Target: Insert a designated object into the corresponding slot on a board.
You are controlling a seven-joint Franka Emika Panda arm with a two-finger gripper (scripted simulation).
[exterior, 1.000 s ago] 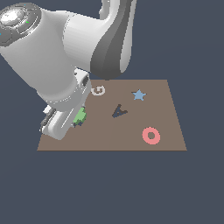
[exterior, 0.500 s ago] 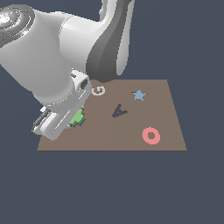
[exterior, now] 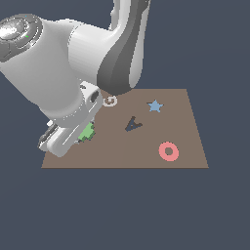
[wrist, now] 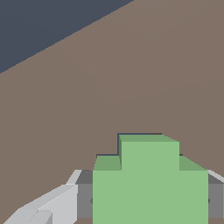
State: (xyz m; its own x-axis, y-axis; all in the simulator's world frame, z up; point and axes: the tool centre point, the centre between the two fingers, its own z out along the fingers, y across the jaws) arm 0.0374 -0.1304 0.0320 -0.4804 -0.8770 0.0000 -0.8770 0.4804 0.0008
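Because the gripper [wrist: 149,201] has its grey fingers [wrist: 83,199] closed against both sides of the small flat green cross-shaped block [wrist: 148,179], the piece sits low over the large flat brown board [exterior: 146,146], near the board's corner on the exterior view's left. Its slot is mostly hidden beneath it, but the far edges show as a thin dark line just past the block, close to lined up. A slight rotation could catch the lobes on the notched edges and jam the block on top.
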